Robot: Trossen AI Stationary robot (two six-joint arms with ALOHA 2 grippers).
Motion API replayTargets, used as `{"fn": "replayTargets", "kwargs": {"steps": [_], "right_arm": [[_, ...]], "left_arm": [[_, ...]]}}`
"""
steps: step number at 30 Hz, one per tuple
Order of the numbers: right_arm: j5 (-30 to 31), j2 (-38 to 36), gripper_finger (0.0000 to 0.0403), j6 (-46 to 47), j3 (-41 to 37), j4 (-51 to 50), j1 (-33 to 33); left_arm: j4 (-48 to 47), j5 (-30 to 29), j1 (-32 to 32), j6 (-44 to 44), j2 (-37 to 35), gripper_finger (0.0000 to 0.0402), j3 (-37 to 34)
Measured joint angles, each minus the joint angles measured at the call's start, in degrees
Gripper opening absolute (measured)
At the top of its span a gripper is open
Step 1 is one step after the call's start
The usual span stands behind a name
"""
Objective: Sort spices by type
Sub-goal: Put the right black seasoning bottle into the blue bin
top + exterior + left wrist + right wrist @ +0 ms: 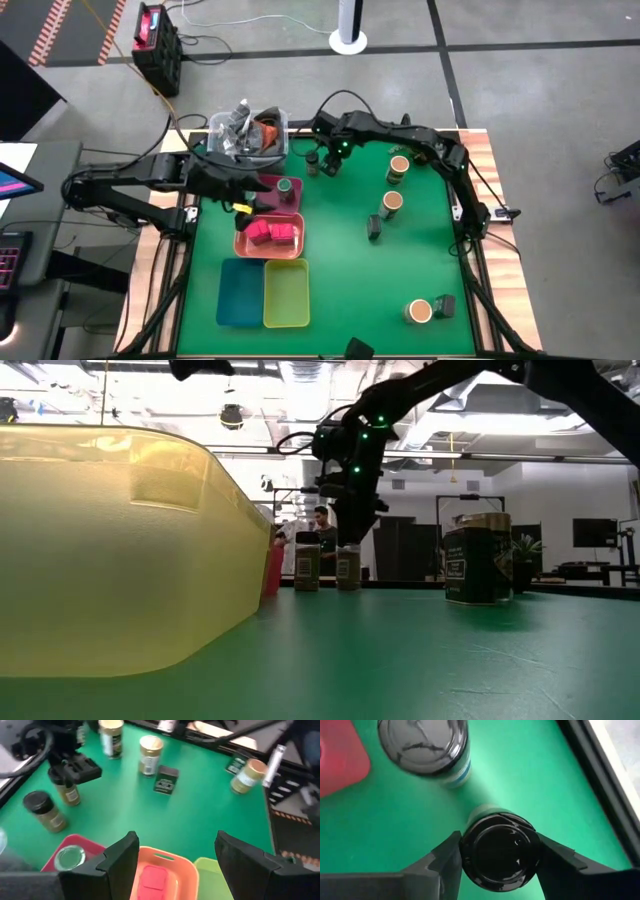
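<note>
grey concrete floor (pixel 520 90) with taped lines, bright ceiling lights (pixel 300 375) overhead

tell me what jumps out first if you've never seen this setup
The right gripper stands out first: at the table's far edge its two fingers are shut on a black-lidded spice jar, with a second black-lidded jar standing just beside it. The left gripper hangs open over the salmon tray holding magenta boxes. Tan-topped jars stand scattered over the right of the green mat.

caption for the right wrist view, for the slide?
Right gripper closed around a black-lidded spice jar on the green mat, a second black-lidded jar standing just beyond.
</note>
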Motion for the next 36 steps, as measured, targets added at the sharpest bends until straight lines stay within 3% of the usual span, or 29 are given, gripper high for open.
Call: {"fn": "replayTargets", "kwargs": {"steps": [7, 11, 21, 26, 36], "right_arm": [[-0.20, -2.25, 0.0233, 0.68, -0.09, -7.74, 3.26], [-0.17, -4.72, 0.0230, 2.25, -0.07, -9.49, 5.94], [-0.15, -12.41, 0.0233, 10.15, -0.04, -6.18, 14.97], [-0.17, -14.22, 0.0233, 12.83, -0.02, -1.78, 20.33], [-0.16, -14.58, 0.0234, 12.42, 0.00, 5.57, 25.70]], "left_arm": [[0.25, 1.36, 0.37, 6.61, -0.64, 0.0249, -0.64], [4.27, -1.69, 1.07, 8.31, -0.64, 0.0249, -3.79], [14.96, -5.98, 1.18, -0.72, 0.72, 0.0249, -14.20], [18.25, -8.45, 1.20, -0.11, 1.83, 0.0250, -16.83], [28.38, 0.63, 1.18, 4.38, 5.59, 0.0250, -17.18]]}}
